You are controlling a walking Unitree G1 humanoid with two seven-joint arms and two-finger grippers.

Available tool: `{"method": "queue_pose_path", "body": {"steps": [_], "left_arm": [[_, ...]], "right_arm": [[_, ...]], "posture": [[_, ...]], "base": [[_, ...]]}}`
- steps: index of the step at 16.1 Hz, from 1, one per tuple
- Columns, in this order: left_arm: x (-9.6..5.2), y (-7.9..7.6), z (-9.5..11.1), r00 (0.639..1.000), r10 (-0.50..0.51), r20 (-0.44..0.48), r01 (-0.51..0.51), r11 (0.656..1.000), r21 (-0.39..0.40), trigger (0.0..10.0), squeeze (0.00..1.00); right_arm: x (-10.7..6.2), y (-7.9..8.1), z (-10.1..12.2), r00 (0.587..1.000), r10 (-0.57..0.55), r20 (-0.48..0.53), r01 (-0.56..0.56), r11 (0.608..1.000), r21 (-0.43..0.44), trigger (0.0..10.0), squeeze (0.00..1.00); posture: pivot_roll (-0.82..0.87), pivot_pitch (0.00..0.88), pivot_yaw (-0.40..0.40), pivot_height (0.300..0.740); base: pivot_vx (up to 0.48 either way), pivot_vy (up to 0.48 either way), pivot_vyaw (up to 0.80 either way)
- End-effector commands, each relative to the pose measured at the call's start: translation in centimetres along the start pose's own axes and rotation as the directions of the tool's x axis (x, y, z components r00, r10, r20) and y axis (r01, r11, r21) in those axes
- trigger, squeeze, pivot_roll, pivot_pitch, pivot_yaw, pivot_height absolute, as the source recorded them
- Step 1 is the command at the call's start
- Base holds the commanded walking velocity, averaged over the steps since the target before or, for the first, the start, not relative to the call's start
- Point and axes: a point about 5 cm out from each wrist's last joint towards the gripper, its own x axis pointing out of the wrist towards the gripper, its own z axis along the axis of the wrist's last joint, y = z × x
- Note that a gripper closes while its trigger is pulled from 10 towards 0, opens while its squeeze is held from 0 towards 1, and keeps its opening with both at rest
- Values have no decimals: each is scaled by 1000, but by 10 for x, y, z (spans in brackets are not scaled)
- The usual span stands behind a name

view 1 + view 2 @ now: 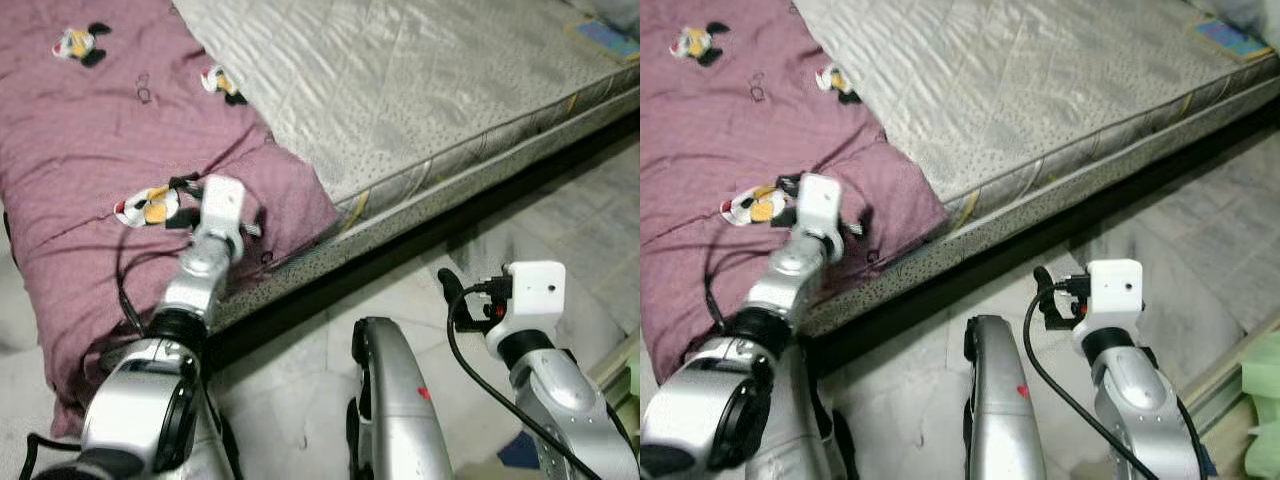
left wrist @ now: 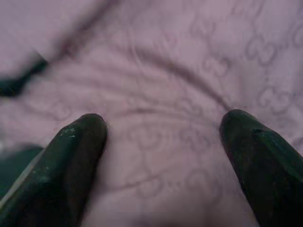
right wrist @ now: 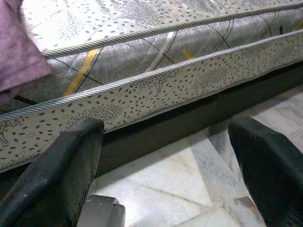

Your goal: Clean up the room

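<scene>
Lying across one end of the mattress (image 1: 450, 90), blanket (image 1: 90, 130) under spread left claw (image 2: 161, 137)

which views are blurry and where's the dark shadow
Left wrist view: soft and out of focus, the blanket pattern smeared, both fingers fuzzy. Right wrist view: sharp on the mattress edge, the near fingers blurred. Eye views: fairly clear, evenly lit, with a dark band of shadow under the bed edge.
</scene>
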Motion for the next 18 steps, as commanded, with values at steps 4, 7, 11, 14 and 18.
{"method": "queue_pose_path", "body": {"steps": [4,7,11,14,18], "left_arm": [[6,-30,-2,980,-167,-112,180,976,121,10000,0],[5,-54,1,961,-262,-92,277,931,239,10000,0],[4,-41,35,962,-152,227,97,967,237,10000,0],[-4,-20,66,898,-63,435,11,993,121,10000,0],[-27,18,70,812,188,553,-149,982,-116,10000,0]], "right_arm": [[-2,-1,4,1000,-13,2,13,1000,9,10000,0],[6,4,6,1000,-9,20,9,1000,24,10000,0],[29,18,15,996,21,85,-26,998,56,10000,0],[46,26,20,992,33,125,-42,997,69,10000,0],[74,42,29,980,62,188,-76,995,68,10000,0]], "posture": [[-303,204,-30,500],[-281,171,-19,500],[-227,102,-14,500],[-179,44,-8,500],[-108,0,-15,500]], "base": [[0,0,0],[0,0,0],[0,0,0],[0,0,0],[0,0,0]]}}
